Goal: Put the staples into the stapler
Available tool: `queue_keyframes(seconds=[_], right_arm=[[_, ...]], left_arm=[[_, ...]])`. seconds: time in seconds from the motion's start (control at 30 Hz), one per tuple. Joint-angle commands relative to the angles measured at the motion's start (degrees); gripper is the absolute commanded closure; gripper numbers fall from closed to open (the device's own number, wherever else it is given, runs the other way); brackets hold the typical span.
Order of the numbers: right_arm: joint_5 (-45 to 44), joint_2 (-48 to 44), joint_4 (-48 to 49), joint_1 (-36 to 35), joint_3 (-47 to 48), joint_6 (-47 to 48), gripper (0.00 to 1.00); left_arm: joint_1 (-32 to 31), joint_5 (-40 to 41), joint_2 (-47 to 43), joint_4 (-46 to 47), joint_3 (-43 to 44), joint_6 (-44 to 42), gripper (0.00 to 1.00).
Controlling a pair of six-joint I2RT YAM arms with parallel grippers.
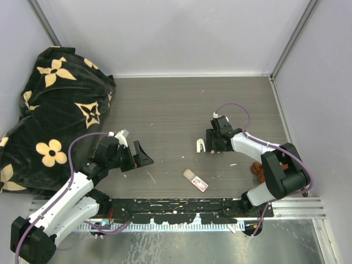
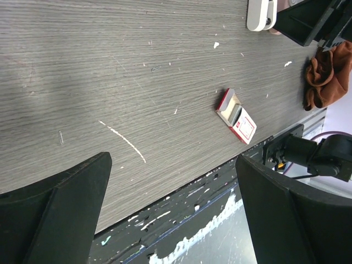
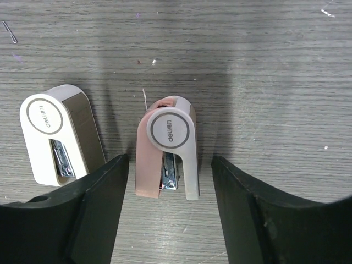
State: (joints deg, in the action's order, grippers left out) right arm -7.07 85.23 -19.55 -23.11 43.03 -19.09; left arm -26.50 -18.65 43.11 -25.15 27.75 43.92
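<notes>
A pink-and-white stapler (image 3: 168, 146) lies on the table between the fingers of my right gripper (image 3: 168, 160), which stands open with a gap on each side of it. A second, white-and-tan stapler (image 3: 58, 135) lies just left of it, and from above this white stapler (image 1: 201, 145) shows beside the right gripper (image 1: 212, 144). The staples box (image 1: 195, 180), red-and-white, lies flat nearer the front edge. In the left wrist view the staples box (image 2: 236, 115) is partly slid open. My left gripper (image 1: 144, 159) hovers open and empty at the left, and its wrist view shows the left gripper (image 2: 173, 159) well apart from the box.
A black blanket with cream flowers (image 1: 55, 110) is heaped at the far left. A brown cloth (image 1: 258, 169) lies by the right arm's base. A black rail (image 1: 176, 209) runs along the front edge. White walls close in the table.
</notes>
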Motion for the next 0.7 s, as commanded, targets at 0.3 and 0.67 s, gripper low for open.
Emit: queue_keyframes(seconds=[0.3,0.67], right_arm=[[-3.1,-11.5,-2.4,0.5,2.5,2.7,0.11],[5.5,-13.8,3.8,5.1,8.8,7.0,0.00]], left_arm=[[0.4,7.1,1.0,-4.3,8.6,-7.1,0.02],[3.1,18.8,17.4,-1.0,23.2,-20.8,0.02]])
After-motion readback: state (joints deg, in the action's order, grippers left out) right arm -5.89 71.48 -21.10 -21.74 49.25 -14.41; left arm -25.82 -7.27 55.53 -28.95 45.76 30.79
